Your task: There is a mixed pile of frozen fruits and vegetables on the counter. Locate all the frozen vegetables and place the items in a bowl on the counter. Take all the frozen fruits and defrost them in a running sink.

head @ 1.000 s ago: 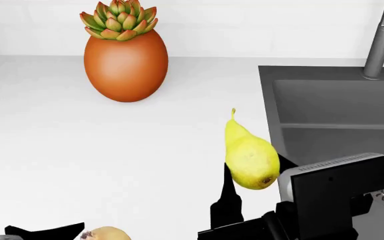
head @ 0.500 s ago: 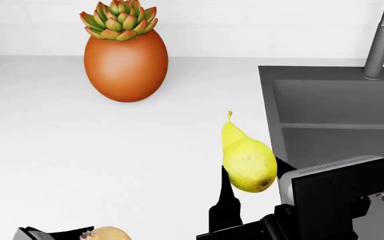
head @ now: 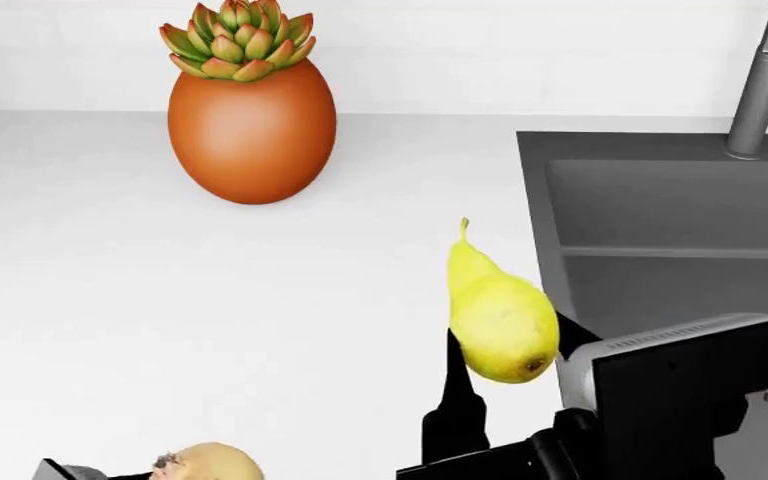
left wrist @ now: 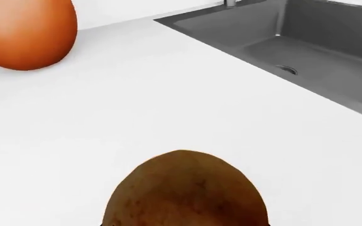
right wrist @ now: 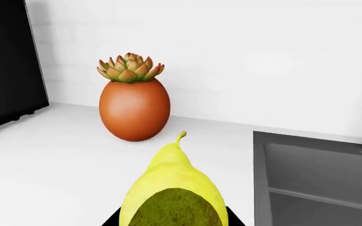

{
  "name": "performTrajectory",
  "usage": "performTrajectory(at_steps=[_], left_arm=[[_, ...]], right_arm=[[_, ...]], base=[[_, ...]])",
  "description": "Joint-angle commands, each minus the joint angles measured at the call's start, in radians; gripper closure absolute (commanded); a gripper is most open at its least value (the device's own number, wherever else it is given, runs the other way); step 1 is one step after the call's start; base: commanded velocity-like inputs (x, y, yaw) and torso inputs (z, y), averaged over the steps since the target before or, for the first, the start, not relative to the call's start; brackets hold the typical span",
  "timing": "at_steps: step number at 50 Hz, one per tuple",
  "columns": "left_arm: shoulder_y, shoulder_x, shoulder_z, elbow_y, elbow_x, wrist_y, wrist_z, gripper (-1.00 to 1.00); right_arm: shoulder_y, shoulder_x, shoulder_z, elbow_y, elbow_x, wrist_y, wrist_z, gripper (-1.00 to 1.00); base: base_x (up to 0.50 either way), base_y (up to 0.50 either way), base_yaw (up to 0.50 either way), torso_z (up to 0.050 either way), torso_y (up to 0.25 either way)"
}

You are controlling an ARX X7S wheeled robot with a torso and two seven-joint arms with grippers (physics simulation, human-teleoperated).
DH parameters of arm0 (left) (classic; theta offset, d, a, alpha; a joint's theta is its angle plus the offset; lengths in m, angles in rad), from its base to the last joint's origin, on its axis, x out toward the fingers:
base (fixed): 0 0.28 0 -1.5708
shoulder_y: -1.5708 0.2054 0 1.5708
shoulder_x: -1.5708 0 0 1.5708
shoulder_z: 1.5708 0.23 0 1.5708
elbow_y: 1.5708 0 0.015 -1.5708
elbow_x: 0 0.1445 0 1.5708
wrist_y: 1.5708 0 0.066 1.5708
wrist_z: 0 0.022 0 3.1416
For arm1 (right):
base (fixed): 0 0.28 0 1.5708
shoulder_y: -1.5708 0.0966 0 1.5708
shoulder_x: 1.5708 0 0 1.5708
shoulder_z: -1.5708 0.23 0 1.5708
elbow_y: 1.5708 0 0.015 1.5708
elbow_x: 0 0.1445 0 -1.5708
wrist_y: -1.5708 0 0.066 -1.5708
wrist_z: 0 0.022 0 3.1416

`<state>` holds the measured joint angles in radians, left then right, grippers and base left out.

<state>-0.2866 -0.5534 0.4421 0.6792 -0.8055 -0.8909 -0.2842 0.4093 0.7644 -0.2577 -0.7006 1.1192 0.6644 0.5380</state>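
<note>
The yellow pear (head: 499, 318) hangs above the white counter (head: 224, 300), just left of the sink (head: 678, 210), stem pointing away from me. My right gripper (head: 508, 342) is shut on it, one black finger (head: 456, 395) on each side; the right wrist view shows the pear (right wrist: 173, 188) filling its jaws. The tan-brown round fruit (head: 205, 465) sits at the bottom edge of the head view in my left gripper (head: 157, 472), which is shut on it. It fills the near part of the left wrist view (left wrist: 184, 190). The frozen vegetables and the bowl are out of view.
A big orange egg-shaped succulent pot (head: 251, 125) stands at the back of the counter. The grey faucet (head: 762, 85) rises behind the sink, whose drain (left wrist: 286, 69) shows in the left wrist view. A black appliance (right wrist: 8, 61) stands far left by the wall.
The pear dipped slightly left and then came back up a little. The tan-brown fruit rose a bit further into the head view with the left gripper.
</note>
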Motion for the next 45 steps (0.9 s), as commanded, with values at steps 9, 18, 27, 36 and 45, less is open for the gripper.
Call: performTrajectory(at_steps=[9,18,27,36,45], left_arm=[[-0.073,-0.054,-0.197,0.187,-0.216,-0.077,-0.174,1.00],[-0.049,-0.108,-0.314,0.152,-0.267,-0.028,-0.171,1.00],[-0.037,-0.134,-0.351,0.146,-0.273,-0.011,-0.168,1.00],[-0.047,-0.125,-0.335,0.139,-0.268,-0.014,-0.175,1.00],[-0.031,-0.133,-0.339,0.141,-0.263,-0.003,-0.170,1.00]], right_arm=[[-0.024,-0.003,0.016,0.033,-0.051,-0.023,-0.014,1.00],[-0.026,0.024,0.034,0.013,-0.047,-0.015,0.014,1.00],[-0.026,0.026,0.049,0.019,-0.036,-0.013,0.044,1.00],[-0.047,0.036,0.088,0.003,-0.037,-0.045,0.060,1.00],[-0.051,0.042,0.103,-0.002,-0.033,-0.055,0.066,1.00]], base=[[0.00,0.00,0.00,0.000,0.000],[0.00,0.00,0.00,0.002,0.001],[0.00,0.00,0.00,0.000,0.000],[0.02,-0.44,0.00,0.000,0.001],[0.00,-0.49,0.00,0.000,0.000]])
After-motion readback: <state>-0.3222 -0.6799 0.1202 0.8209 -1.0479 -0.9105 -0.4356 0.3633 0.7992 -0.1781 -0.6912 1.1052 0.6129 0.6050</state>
